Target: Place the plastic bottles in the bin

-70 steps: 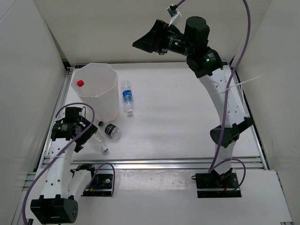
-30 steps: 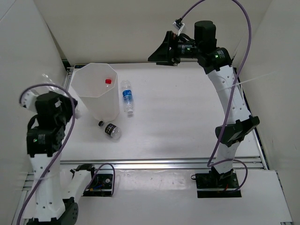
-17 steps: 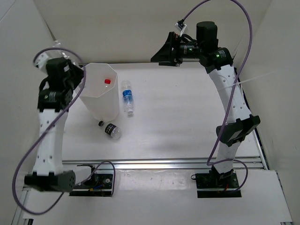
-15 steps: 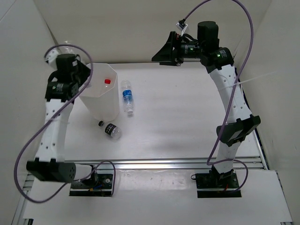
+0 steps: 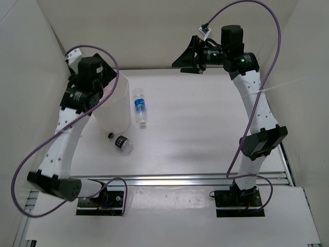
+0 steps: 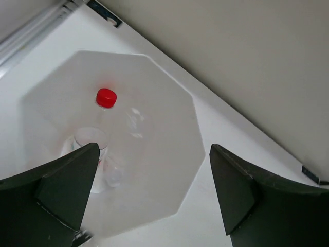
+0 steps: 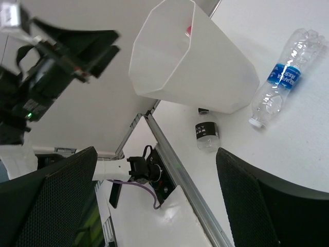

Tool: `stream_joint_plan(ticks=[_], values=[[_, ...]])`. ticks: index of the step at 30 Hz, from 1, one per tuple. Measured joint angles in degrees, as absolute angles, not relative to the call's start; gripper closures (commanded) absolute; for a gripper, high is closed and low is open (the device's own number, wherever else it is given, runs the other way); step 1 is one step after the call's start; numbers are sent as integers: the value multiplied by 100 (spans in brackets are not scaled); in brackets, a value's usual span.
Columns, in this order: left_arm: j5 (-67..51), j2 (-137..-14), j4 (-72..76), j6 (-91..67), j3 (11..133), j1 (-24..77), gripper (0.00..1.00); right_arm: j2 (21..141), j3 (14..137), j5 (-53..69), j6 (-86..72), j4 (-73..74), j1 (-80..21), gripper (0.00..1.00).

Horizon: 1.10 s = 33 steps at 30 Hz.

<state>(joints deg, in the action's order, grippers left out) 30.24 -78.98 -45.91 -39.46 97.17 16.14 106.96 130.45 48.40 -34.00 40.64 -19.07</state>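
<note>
White tabletop [image 5: 205, 128], translucent bin [image 6: 164, 154], red-capped bottle [image 6: 106, 98] inside it

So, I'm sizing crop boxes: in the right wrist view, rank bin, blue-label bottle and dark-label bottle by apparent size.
1. bin, by far.
2. blue-label bottle.
3. dark-label bottle, clearly smaller, though it also lies farther from the camera.
</note>
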Motion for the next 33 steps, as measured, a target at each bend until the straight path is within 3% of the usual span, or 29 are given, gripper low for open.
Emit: stream_joint_plan(ticks=[6,13,21,27,33], values=[[3420,-5618,-4285,-4322,8001,1623,0,10689,12844,4840,-3365,4121,-1868,0],[2010,-3806,-3675,-4974,5135,1872,0,10685,12792,4877,-3336,4130,-1833,0],[1066,-3721,-3238,-5443,2613,2091,0,10687,12757,5057,-3350,4185,-1833,0],[1061,-3900,-2967,-5970,2294,2091,0,10687,12687,5127,-3347,4209,-1824,0],[1146,-4853,-2676,-6195,2300,2088,0,10685,12564,5137,-3291,4298,-1721,0]])
